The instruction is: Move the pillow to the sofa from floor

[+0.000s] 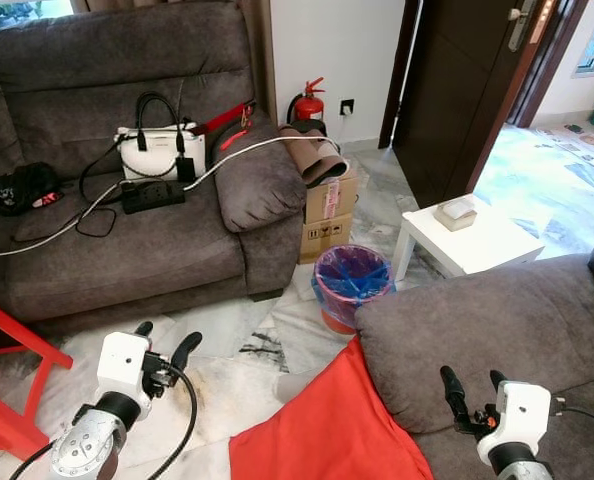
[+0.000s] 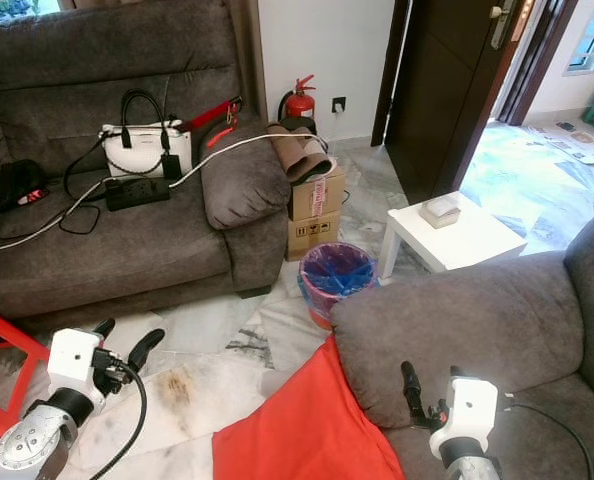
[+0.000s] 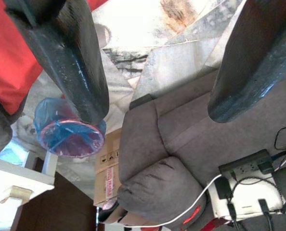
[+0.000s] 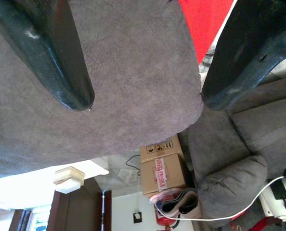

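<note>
Here the left hand [image 1: 165, 343] hovers low over the marble floor [image 1: 227, 385], its two black fingers spread apart and gripping nothing, apparently poised rather than working. Just beside it, toward the middle, the red pillow [image 1: 332, 430] lies flat on the floor, its far edge tucked against the arm of the near sofa [image 1: 487, 330], so I judge it is yet to be picked up. A bin lined in blue [image 1: 351, 285] stands close behind the pillow, which could crowd a lift. On the right, the right hand [image 1: 472, 392] hangs over the sofa's grey arm, fingers likewise parted and empty.
</note>
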You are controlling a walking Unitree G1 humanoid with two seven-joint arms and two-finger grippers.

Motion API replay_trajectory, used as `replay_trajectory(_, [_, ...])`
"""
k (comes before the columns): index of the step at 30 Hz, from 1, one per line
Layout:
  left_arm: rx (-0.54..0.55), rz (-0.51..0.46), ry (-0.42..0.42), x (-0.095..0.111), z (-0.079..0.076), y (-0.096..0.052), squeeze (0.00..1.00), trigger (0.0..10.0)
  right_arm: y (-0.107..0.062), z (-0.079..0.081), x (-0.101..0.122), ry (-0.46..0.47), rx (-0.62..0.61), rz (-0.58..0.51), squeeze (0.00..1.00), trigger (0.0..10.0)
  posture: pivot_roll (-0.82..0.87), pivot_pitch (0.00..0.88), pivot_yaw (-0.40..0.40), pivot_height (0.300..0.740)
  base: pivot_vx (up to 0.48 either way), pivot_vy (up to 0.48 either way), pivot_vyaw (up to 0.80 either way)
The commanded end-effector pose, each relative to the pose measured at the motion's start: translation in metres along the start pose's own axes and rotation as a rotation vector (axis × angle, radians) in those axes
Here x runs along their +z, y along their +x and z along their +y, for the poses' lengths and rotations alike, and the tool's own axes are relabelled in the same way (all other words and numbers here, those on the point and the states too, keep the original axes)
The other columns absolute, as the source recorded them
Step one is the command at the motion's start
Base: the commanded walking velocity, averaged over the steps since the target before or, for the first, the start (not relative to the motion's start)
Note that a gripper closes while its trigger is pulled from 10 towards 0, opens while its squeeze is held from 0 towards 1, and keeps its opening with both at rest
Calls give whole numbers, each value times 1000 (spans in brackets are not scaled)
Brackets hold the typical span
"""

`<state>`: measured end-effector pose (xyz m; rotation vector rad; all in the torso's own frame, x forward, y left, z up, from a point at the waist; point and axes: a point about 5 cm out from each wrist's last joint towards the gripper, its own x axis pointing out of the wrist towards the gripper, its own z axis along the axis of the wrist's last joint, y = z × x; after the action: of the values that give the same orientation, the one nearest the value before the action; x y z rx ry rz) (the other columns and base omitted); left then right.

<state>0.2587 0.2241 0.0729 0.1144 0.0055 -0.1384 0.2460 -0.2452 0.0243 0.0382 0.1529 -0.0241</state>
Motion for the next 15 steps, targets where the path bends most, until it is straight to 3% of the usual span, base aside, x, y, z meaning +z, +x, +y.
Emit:
replay_trajectory(1, [-4,16,18,-1,0,-2,0,10000,0,0,-4,-6,-4,21,0,10000,103,96,24,705,0,0,0])
replay_trajectory(9, [-16,23,25,-2,-2,-3,0,10000,1,3,-6,-12,5,34,0,10000,103,96,26,670,0,0,0])
replay_trajectory(15, [-15,21,24,-2,-2,-3,0,10000,1,2,-4,-4,2,17,0,10000,101,96,26,670,0,0,0])
